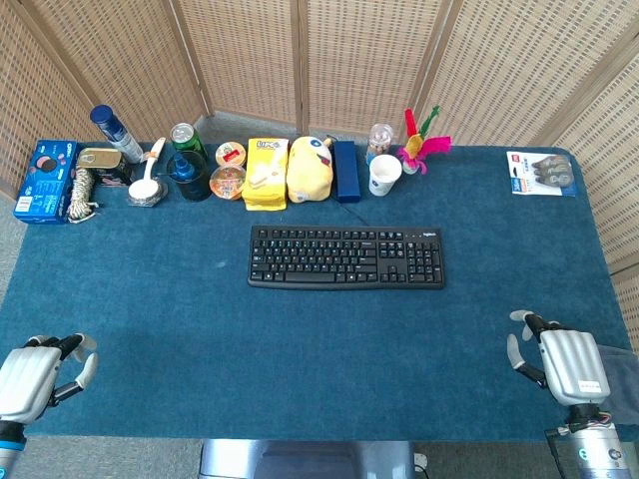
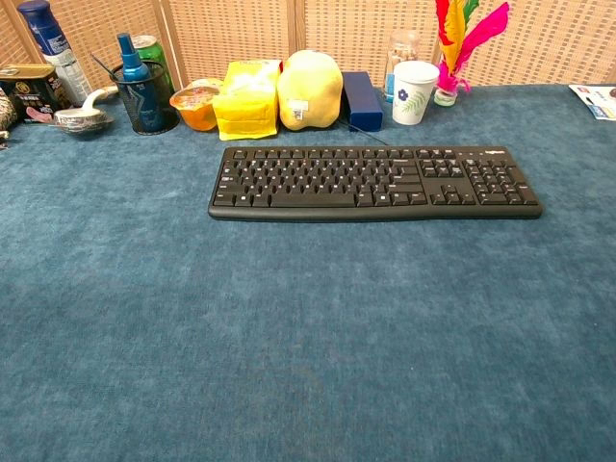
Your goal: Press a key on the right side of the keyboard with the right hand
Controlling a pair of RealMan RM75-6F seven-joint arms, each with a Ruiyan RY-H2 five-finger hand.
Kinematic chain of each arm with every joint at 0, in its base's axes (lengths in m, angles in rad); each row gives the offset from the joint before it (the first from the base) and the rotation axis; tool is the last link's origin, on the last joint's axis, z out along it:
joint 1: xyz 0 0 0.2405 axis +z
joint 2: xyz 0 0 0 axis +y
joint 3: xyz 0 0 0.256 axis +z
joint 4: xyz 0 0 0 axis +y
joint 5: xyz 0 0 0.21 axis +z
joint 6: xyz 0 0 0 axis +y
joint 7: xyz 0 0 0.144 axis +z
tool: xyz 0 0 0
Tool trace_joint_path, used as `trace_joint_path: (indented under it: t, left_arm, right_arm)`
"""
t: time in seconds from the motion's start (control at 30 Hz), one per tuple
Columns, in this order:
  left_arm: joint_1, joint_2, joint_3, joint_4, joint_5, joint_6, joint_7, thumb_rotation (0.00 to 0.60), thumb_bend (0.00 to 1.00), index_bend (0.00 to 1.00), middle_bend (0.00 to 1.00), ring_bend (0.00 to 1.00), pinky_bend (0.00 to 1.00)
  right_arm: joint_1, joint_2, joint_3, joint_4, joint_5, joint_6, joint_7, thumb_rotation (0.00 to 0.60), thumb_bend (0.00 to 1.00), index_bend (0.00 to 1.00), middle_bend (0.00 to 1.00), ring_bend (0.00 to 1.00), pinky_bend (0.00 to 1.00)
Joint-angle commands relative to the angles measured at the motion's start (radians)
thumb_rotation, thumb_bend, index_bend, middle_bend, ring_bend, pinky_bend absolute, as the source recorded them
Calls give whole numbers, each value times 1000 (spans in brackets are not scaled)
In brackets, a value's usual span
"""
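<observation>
Blue felt-like cloth covered the table [image 1: 300, 339] in front of me, backed by woven rattan screen panels [image 1: 240, 50] on the far side. At the centre of the table lay the black full-size keyboard [image 1: 346, 257], its long edge parallel to the near edge and its number pad at the right end; nothing touched it.

My right hand [image 1: 559, 361], silver-backed with dark fingers, hovered at the near right corner of the table, well apart from the keyboard, fingers loosely spread and holding nothing. My left hand [image 1: 40, 374] hovered at the near left corner in the same way, fingers apart and empty. The chest view showed neither hand.

Along the far edge stood a row of things. A yellow plush toy [image 1: 310, 168] leaned just beside a yellow snack bag [image 1: 266, 172], with a dark blue rectangular box [image 1: 345, 170] on its right. Further right stood a white paper cup [image 1: 384, 174] near a pink and green feather shuttlecock [image 1: 422, 145]. At the far left lay a blue biscuit box [image 1: 44, 180]; a blister card of small parts [image 1: 540, 173] lay at the far right.
</observation>
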Motion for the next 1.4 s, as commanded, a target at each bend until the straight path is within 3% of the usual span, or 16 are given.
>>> trace_joint_path:
  t: [0.03, 0.23, 0.47, 0.57, 0.6, 0.7, 0.83, 1.13, 1.4]
  left_arm:
    - [-4, 1, 4, -7, -12, -17, 16, 33, 396, 397, 506, 468, 325]
    - [-5, 3, 1, -22, -16, -15, 31, 36, 394, 397, 506, 468, 325]
    - [-22, 17, -13, -39, -27, -26, 56, 30, 394, 398, 506, 468, 325]
    - [-31, 17, -19, -46, -25, -32, 61, 31, 395, 397, 506, 468, 325]
    - [-35, 16, -22, -48, -22, -34, 64, 31, 394, 398, 506, 468, 325]
    - [-42, 12, -27, -50, -25, -37, 85, 28, 395, 397, 506, 468, 325]
    - [-48, 9, -29, -56, -36, -47, 94, 30, 394, 397, 506, 467, 325]
    - [-64, 7, -33, -62, -56, -69, 107, 31, 394, 397, 506, 466, 325]
    - [-78, -6, -37, -67, -79, -87, 128, 30, 394, 398, 506, 456, 325]
  right_arm:
    - [0, -5, -2, 5, 3, -9, 3, 0, 562, 312, 490, 556, 615]
    - [9, 3, -1, -3, 1, -41, 60, 0, 561, 312, 490, 555, 615]
    - [89, 49, 43, -83, -71, -112, 171, 0, 558, 312, 526, 573, 622]
    - [144, 61, 77, -108, -49, -179, 209, 0, 555, 308, 587, 658, 687]
    - [177, 61, 98, -114, -36, -214, 214, 0, 555, 296, 659, 732, 747]
    - [270, 63, 156, -126, 60, -338, 239, 0, 556, 257, 860, 934, 913]
    - [402, 55, 217, -112, 216, -537, 298, 0, 564, 237, 975, 1000, 1000]
    - [623, -24, 251, 45, 457, -780, 259, 0, 595, 237, 1000, 1000, 1000]
    - [793, -125, 204, 220, 667, -872, 169, 0, 603, 237, 1000, 1000, 1000]
